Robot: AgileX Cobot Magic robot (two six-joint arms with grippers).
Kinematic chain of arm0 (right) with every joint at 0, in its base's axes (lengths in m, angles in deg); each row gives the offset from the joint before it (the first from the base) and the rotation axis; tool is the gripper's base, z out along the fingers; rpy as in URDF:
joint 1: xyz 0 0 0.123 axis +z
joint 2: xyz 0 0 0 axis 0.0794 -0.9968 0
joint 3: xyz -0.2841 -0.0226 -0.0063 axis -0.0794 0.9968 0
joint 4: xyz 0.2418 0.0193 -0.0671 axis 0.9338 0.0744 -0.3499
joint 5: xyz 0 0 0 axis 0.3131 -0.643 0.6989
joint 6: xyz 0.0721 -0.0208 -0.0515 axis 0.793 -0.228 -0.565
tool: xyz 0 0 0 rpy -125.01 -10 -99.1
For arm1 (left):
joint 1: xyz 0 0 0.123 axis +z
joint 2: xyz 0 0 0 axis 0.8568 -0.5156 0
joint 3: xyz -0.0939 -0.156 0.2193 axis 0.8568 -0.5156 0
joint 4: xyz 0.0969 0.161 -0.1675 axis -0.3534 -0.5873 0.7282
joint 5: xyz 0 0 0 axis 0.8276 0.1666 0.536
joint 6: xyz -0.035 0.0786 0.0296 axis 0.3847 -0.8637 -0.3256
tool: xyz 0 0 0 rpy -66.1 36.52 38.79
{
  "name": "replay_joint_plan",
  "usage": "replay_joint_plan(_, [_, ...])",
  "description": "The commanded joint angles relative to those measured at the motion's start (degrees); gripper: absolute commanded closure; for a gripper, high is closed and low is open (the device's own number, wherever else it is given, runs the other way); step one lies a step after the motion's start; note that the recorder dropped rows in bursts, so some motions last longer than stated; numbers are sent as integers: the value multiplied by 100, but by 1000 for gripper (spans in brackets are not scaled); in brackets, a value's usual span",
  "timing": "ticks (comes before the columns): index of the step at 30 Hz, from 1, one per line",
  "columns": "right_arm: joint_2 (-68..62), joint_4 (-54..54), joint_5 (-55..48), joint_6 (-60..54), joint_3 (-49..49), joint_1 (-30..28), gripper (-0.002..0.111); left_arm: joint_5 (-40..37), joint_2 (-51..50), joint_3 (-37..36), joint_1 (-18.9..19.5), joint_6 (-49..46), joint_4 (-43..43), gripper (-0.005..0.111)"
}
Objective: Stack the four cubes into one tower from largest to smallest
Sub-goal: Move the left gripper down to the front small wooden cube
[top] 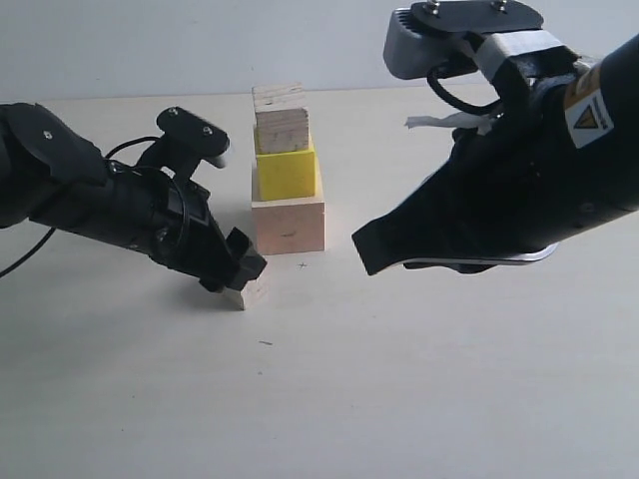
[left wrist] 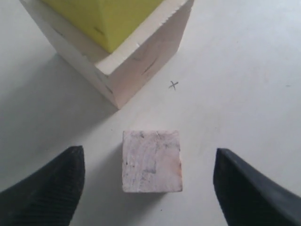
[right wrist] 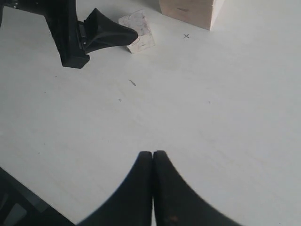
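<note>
A partial tower stands mid-table: the large pale wooden cube at the base, the yellow cube on it, and the grained wooden cube on the yellow one. The smallest wooden cube lies on the table in front and to the left of the tower. My left gripper is open and low over it. In the left wrist view this cube sits between the spread fingers, apart from both. My right gripper hovers to the right of the tower, shut and empty.
A pale wooden piece shows above or behind the grained cube; I cannot tell which. A small pencilled cross marks the table near the base cube. The right wrist view also shows the small cube and base cube.
</note>
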Motion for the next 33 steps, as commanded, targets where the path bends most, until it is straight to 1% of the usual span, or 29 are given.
replay_joint_plan(1, [37, 1, 36, -42, 23, 22, 108, 8, -220, 35, -31, -26, 61, 33])
replay_joint_plan(8, [37, 74, 36, -44, 23, 22, 108, 54, -410, 35, -31, -26, 105, 33])
replay_joint_plan(11, [37, 86, 46, -44, 23, 22, 108, 120, -418, 35, -31, -26, 203, 37])
replay_joint_plan(13, [37, 86, 46, -44, 23, 22, 108, 131, -423, 35, -31, -26, 245, 43])
replay_joint_plan(18, [37, 109, 45, -44, 23, 22, 108, 101, -423, 35, -31, -26, 256, 72])
replay_joint_plan(20, [37, 124, 35, -44, 23, 22, 108, 46, -423, 35, -31, -26, 256, 78])
replay_joint_plan(21, [37, 124, 35, -44, 23, 22, 108, 31, -423, 35, -31, -26, 256, 80])
replay_joint_plan(25, [37, 124, 35, -44, 23, 22, 108, -32, -423, 35, -31, -26, 256, 79])
replay_joint_plan(28, [37, 124, 35, -44, 23, 22, 108, -129, -399, 35, -31, -26, 256, 83])
replay_joint_plan(30, [37, 135, 35, -44, 23, 22, 108, -194, -321, 35, -31, 11, 256, 92])
replay_joint_plan(32, [37, 148, 35, -44, 23, 22, 108, -374, -191, 35, -31, 12, 256, 104])
replay_joint_plan(33, [37, 147, 18, -44, 23, 22, 108, -472, -103, 35, -31, 25, 243, 107])
